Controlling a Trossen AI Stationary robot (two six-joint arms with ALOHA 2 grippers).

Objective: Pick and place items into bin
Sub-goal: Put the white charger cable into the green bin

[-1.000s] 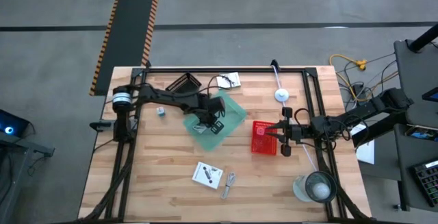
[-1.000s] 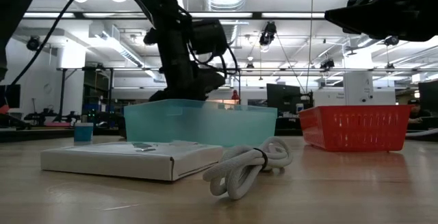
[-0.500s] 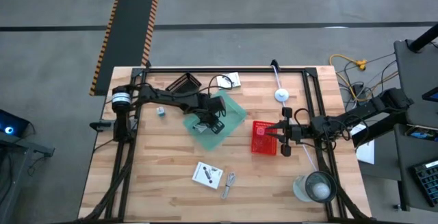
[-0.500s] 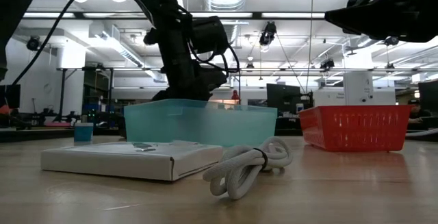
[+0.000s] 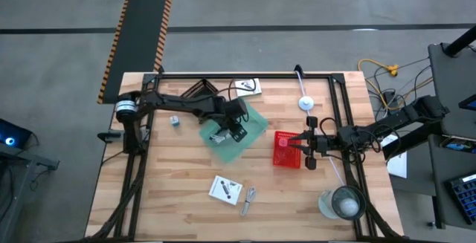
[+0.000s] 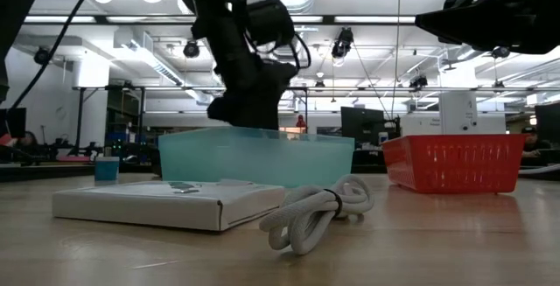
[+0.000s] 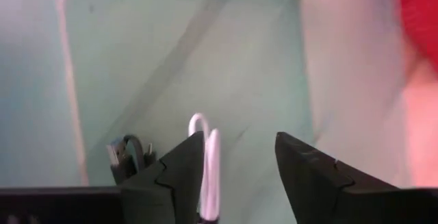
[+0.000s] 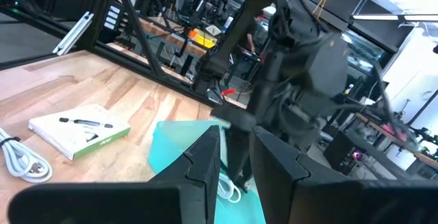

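My left gripper point(image 5: 225, 134) point(image 7: 239, 142) hangs open, pointing steeply down, just above the teal bin point(image 5: 256, 120) point(image 6: 254, 155). On the bin floor lie a white cable loop point(image 7: 205, 152), close beside one finger, and a dark plug point(image 7: 122, 154). A white box with a pen on it point(image 5: 225, 189) point(image 6: 166, 203) and a coiled white cable point(image 6: 319, 212) point(image 5: 249, 196) lie near the table's front. My right gripper point(image 5: 305, 145) point(image 8: 236, 138) waits level, high over the red basket point(image 5: 285, 150), its fingers a narrow gap apart with nothing between. My left gripper has the white cable loop point(image 7: 209, 142) right next to the inner side of one finger point(image 7: 185, 169). I cannot tell whether finger and cable touch. Nothing lies between the two fingers but the cable loop and the bin's floor.
A small blue cube point(image 5: 174, 122) sits left of the bin. A black mesh piece point(image 5: 197, 91) and a white packet point(image 5: 249, 87) lie at the far edge, a white disc point(image 5: 306, 102) at the far right, a clear cup point(image 5: 342, 202) at the near right.
My left gripper has risen from inside the teal bin to just above its rim, mostly in the last half second. The bin and the things on the table have stayed put.
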